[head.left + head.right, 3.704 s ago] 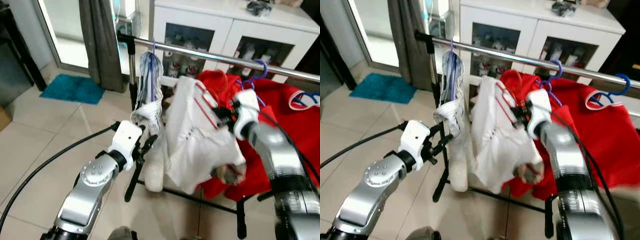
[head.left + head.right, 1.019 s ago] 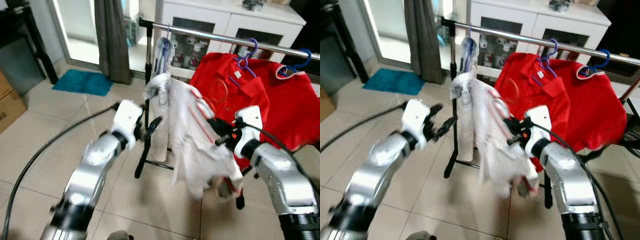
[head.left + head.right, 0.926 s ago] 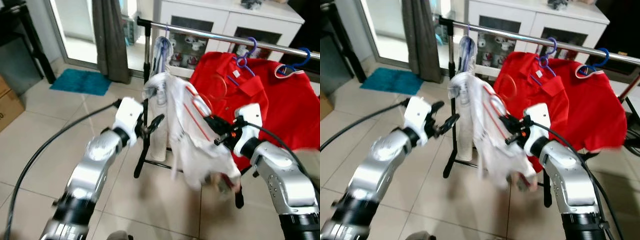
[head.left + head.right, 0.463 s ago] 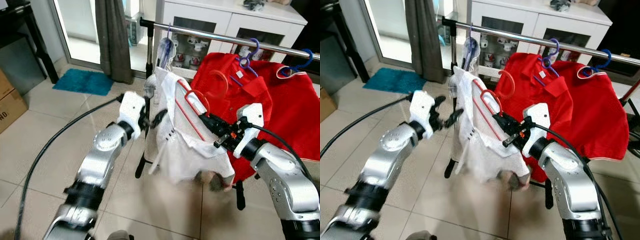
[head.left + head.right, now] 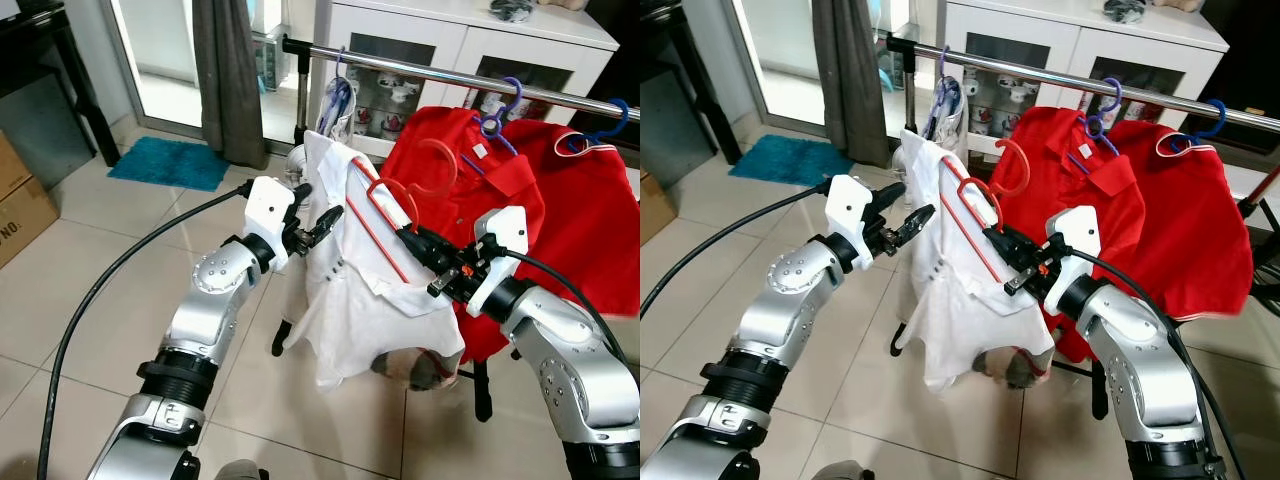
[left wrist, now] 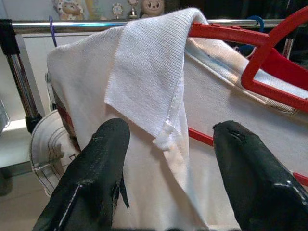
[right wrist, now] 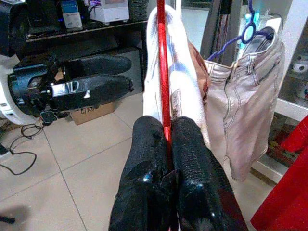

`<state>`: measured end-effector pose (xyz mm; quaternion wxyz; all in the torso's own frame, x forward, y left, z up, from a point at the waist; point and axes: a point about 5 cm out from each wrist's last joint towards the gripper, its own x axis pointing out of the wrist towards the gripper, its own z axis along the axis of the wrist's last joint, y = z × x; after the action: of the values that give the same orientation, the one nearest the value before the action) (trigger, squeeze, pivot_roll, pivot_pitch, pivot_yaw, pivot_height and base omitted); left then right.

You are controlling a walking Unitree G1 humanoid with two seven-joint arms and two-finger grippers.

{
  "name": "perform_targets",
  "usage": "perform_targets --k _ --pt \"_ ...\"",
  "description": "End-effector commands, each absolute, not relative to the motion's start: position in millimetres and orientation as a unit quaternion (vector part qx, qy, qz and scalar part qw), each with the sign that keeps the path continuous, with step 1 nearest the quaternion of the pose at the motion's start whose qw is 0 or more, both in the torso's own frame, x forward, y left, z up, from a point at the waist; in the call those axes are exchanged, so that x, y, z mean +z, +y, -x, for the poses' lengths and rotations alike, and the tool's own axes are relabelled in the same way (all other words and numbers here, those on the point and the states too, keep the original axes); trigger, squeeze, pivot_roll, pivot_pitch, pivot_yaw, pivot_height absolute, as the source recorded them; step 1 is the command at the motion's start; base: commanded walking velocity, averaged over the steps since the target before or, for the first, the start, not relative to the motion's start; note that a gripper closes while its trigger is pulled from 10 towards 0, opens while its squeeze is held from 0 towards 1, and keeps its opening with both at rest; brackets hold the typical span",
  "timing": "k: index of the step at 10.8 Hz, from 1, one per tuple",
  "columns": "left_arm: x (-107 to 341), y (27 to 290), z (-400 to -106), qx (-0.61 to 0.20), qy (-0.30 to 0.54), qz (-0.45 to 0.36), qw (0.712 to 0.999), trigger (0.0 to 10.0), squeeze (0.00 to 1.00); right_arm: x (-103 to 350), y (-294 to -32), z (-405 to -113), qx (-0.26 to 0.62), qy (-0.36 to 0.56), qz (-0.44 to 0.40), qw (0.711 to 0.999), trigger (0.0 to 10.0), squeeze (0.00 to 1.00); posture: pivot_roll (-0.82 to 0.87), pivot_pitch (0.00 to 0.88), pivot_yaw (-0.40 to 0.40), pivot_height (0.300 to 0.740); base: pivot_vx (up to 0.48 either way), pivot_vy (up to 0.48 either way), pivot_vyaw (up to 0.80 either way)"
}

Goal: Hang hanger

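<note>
Landmark: we take the long chrome clothes rail (image 5: 470, 80) as our reference; it runs across in front of a white glass-door cabinet (image 5: 560, 40).

Red plastic hanger (image 5: 385, 215): we see it below and in front of the rail, tilted, its hook (image 5: 440, 165) free in the air, not on the rail.

White polo shirt (image 5: 355, 300): we see it draped on the red hanger, hanging below the rail toward the tiled floor (image 5: 80, 260).

Right gripper (image 5: 412, 241): below the rail; our wrist view shows its two black fingers (image 7: 192, 154) pressed together on the hanger's red bar.

Left gripper (image 5: 318, 222): below the rail's left end, at the shirt's collar; our wrist view shows its fingers (image 6: 103, 159) spread apart, the white collar (image 6: 149, 72) between them, nothing clamped.

On the rail: we see two red shirts (image 5: 560, 190) on purple and blue hangers, and pale trousers (image 7: 245, 96) near the left end.

Beyond the rail: a grey curtain (image 5: 225, 80) and a teal mat (image 5: 165, 165).
</note>
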<state>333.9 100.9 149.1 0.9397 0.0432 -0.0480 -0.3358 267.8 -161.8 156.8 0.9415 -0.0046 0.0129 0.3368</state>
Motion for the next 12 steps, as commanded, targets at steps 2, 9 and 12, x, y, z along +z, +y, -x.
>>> perform_targets --k 2,9,12 --pt "158.6 98.2 -337.3 -0.346 -0.068 -0.051 0.934 0.0 0.0 163.5 -162.0 -265.8 0.342 0.001 0.01 0.939 0.0 0.0 0.05 0.0 -0.045 0.74 0.0 0.0 0.0" --pt "158.8 109.9 -342.0 -0.325 -0.074 -0.045 0.942 0.0 0.0 158.9 -165.3 -266.6 0.34 0.012 0.015 0.94 0.0 0.0 0.05 0.0 -0.053 0.74 0.0 0.0 0.0" --pt "159.1 112.3 -343.2 -0.328 -0.074 -0.025 0.941 0.0 0.0 160.3 -165.6 -267.9 0.345 0.01 0.019 0.938 0.0 0.0 0.05 0.0 -0.055 0.74 0.0 0.0 0.0"
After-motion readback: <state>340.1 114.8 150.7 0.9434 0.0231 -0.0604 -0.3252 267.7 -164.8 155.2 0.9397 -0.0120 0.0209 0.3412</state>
